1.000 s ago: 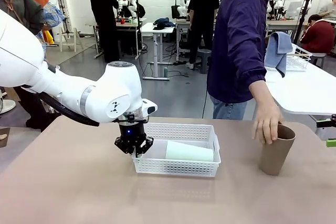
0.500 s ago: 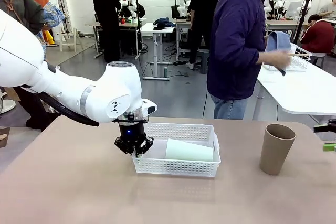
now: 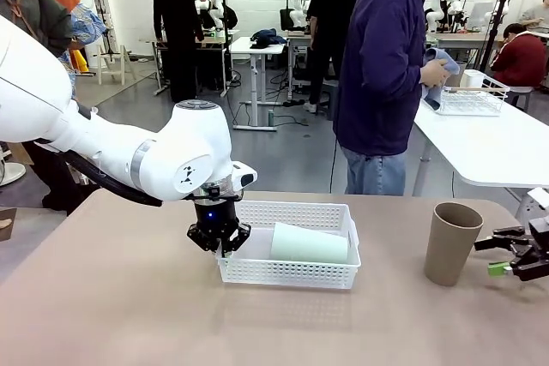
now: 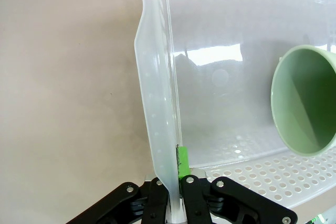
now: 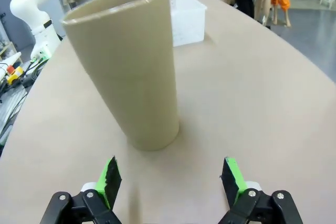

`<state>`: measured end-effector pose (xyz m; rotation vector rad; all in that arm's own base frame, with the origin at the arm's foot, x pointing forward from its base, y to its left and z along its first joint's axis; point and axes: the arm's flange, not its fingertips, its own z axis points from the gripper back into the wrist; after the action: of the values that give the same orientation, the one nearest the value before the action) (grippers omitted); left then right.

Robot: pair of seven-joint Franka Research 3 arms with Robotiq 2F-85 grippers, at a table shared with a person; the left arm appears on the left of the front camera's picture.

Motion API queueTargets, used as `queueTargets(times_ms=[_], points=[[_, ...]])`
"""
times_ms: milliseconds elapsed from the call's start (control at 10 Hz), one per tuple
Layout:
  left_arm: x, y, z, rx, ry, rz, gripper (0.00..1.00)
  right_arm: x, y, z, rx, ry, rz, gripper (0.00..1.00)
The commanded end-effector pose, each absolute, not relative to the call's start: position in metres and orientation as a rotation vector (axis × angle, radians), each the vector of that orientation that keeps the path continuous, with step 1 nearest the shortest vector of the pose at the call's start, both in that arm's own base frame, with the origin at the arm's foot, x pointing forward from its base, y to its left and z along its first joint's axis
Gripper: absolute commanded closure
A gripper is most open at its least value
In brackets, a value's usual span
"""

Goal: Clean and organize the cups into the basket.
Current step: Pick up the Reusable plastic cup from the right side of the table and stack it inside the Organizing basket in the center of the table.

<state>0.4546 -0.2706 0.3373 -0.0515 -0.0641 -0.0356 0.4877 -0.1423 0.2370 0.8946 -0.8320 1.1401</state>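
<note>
No readable text, labels or numbers; the white robot arm point(image 3: 129, 156) bears just a small dark emblem point(image 3: 185, 175), no letters legible.

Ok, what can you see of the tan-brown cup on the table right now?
The tan-brown cup is a tall, tapered, handleless tumbler, matte, wider at the mouth. It stands upright, mouth up, on the table, right of the white basket and apart from it. Only the table touches it: the right gripper is open beside it, aimed at it, short of contact.
</note>
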Motion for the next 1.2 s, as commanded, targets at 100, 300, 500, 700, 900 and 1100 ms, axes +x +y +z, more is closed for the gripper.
queueTargets(times_ms=[100, 300, 500, 700, 900, 1100], points=[[0.454, -0.271, 0.336, -0.052, -0.068, -0.038, 1.00, 0.499, -0.137, 0.239, 0.911, -0.800, 1.161, 0.00], [0.454, -0.271, 0.336, -0.052, -0.068, -0.038, 1.00, 0.499, -0.128, 0.240, 0.921, -0.838, 1.192, 0.00], [0.454, -0.271, 0.336, -0.052, -0.068, -0.038, 1.00, 0.500, -0.119, 0.240, 0.951, -0.901, 1.254, 0.00], [0.454, -0.271, 0.336, -0.052, -0.068, -0.038, 1.00, 0.501, -0.108, 0.237, 0.981, -0.940, 1.314, 0.00], [0.454, -0.271, 0.336, -0.052, -0.068, -0.038, 1.00, 0.501, -0.099, 0.235, 1.006, -0.920, 1.328, 0.00], [0.454, -0.271, 0.336, -0.052, -0.068, -0.038, 1.00, 0.500, -0.089, 0.233, 1.039, -0.905, 1.346, 0.00]])
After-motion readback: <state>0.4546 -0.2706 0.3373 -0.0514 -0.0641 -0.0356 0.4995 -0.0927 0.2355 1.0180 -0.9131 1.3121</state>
